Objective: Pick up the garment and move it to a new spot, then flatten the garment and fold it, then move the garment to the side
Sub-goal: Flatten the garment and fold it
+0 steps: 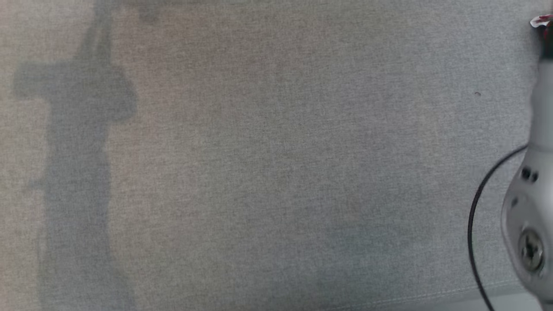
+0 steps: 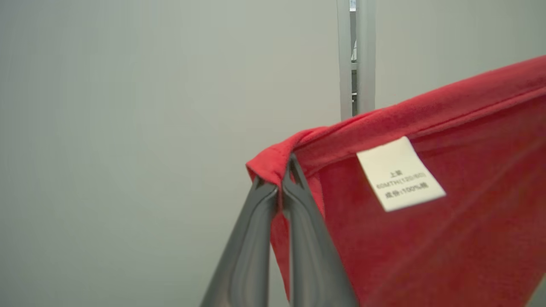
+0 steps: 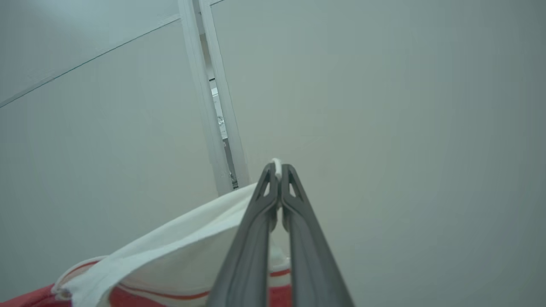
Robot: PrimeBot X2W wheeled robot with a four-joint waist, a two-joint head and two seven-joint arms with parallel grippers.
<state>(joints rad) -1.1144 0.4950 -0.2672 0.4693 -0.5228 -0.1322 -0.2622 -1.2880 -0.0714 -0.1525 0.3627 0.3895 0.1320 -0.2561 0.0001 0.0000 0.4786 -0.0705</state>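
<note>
Pinching thin edges, the left tool point(image 2: 279, 179) and right tool point(image 3: 279, 168) held the garment point(image 2: 426, 238), stretched toward 3 o'clock from the left one; a tug could have freed it.

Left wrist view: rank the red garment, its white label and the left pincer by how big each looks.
1. red garment, running out of the view
2. left pincer, though it is nearest the camera, which inflates it
3. white label, clearly the smallest
</note>
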